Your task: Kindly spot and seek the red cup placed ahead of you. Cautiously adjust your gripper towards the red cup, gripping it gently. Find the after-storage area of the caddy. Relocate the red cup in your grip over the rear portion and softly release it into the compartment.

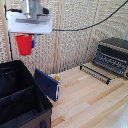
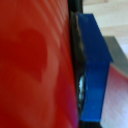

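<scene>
Hovering gripper [image 1: 26,44], gripping red cup [image 1: 23,45]

- The exterior view stands off the arm, above the wooden table [image 1: 95,100], facing a reed-screen wall [image 1: 80,30], the caddy [image 1: 20,95] nearest.
- The wrist view sits pressed against the red cup [image 2: 35,65], beside one blue fingertip [image 2: 95,65].
- Both views share the red cup [image 1: 23,44] and the gripper [image 1: 28,42].
</scene>
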